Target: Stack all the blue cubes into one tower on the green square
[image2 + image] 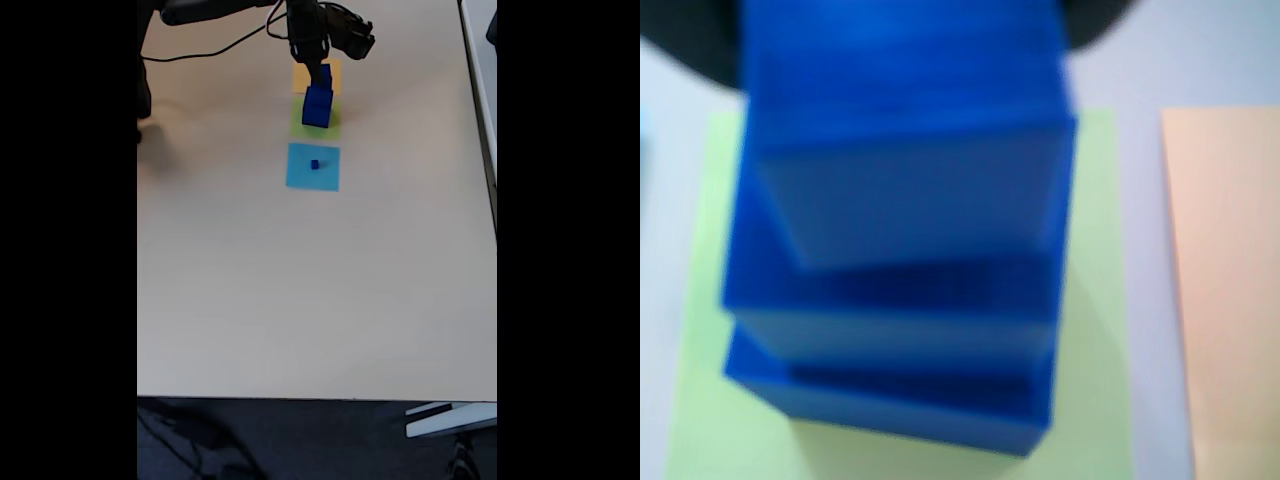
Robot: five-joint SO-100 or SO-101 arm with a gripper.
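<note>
A stack of blue cubes (890, 300) stands on the green square (1095, 300); in the fixed view the stack (317, 105) sits near the table's far edge. The blurred wrist view shows three cubes. The top cube (920, 190) is turned slightly against the two below it and rests on them. My gripper (323, 70) hangs right over the stack, with dark finger parts on either side of the top cube, and it appears shut on that cube. Another blue cube (314, 164) lies alone on the light-blue square (300, 178).
An orange-yellow square (1230, 280) lies just beyond the green one, under the arm in the fixed view. A black cable (215, 50) runs along the far left. The beige table (320, 300) stretches wide toward the near edge.
</note>
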